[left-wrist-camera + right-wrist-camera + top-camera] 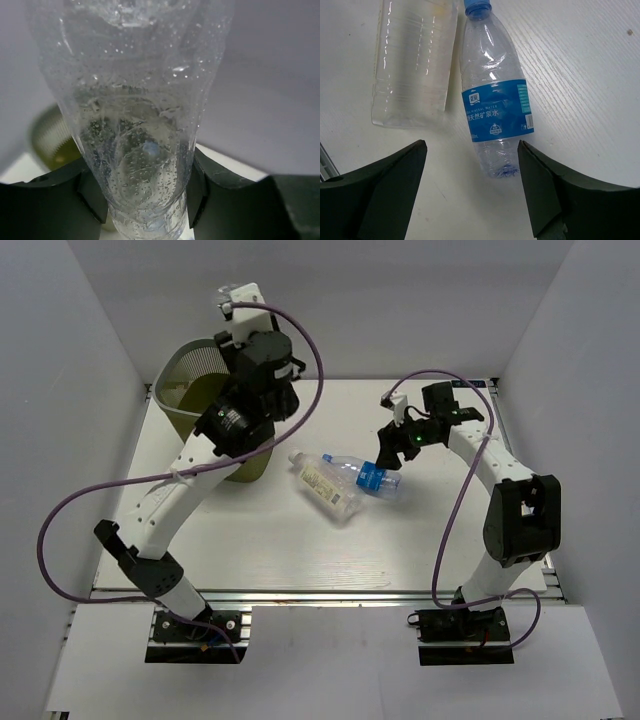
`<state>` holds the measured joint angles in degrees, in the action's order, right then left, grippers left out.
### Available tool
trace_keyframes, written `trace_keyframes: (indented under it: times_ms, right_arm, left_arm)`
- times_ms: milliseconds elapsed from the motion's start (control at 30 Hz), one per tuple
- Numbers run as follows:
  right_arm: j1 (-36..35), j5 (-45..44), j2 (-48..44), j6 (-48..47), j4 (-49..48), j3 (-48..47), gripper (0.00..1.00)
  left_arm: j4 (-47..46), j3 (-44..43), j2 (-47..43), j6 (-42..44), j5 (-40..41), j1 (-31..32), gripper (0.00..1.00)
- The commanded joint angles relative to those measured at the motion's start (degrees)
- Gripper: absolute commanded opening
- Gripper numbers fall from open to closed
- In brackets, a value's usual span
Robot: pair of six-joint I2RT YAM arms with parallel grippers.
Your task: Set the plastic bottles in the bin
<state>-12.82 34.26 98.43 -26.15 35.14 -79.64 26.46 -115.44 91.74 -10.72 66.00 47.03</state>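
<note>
**Held bottle** (140, 125): left wrist view; top and base cut off by the picture edges. Flanks are covered where the left end effector (145, 195) presses.

**Bin** (185, 380): top view; right and near walls hidden behind the left arm (225, 430). Contents too small to tell. In the left wrist view it is only a blurred olive patch, lower left.

**Cream-labelled bottle** (415, 60): right wrist view; far end cut off at the top edge.

**Blue-labelled bottle** (495, 105): cap clipped at the top edge; small print unreadable.

**Right end effector** (471, 147): both fingers run off the bottom edge.
</note>
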Motion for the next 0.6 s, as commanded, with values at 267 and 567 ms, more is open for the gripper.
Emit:
trace_keyframes:
  times_ms: [267, 567]
  right_arm:
    - [-1.9, -2.2, 1.3, -1.6, -0.2, -1.9, 0.9]
    - [-3.4, -7.5, 4.3, -4.3, 1.2, -3.2, 0.9]
  left_arm:
    - [16.4, -8.7, 5.4, -5.5, -0.6, -22.8, 0.5]
    - [22.2, -3.3, 6.9, -11.4, -18.2, -29.9, 1.0]
